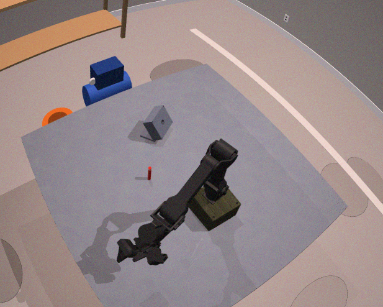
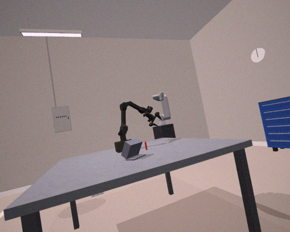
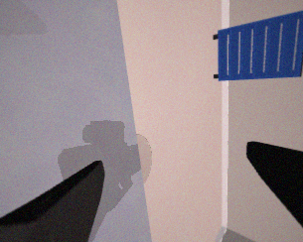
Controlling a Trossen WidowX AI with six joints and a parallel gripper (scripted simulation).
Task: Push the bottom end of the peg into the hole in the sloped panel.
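A small red peg (image 1: 149, 173) (image 2: 145, 145) stands upright on the table (image 1: 251, 171) (image 2: 90, 172); it looks round, but is too small to be sure. The grey sloped panel (image 1: 156, 127) (image 2: 131, 150) stands behind it, with one small dark hole (image 1: 162, 122) in its tilted face. The hole is hidden in the exterior view. My gripper (image 1: 138, 260) (image 2: 159, 122) (image 3: 175, 158) is open and empty, high above the table's side and well away from the peg. The wrist view shows neither peg nor panel.
The arm rises from a dark olive base block (image 1: 214, 211) (image 2: 118, 146). The table edge (image 3: 130, 92) runs beneath the gripper in the wrist view. A blue cabinet (image 2: 281, 122) (image 3: 262, 48), a blue tank (image 1: 107, 89) and a white robot arm (image 2: 165, 107) stand beyond the table.
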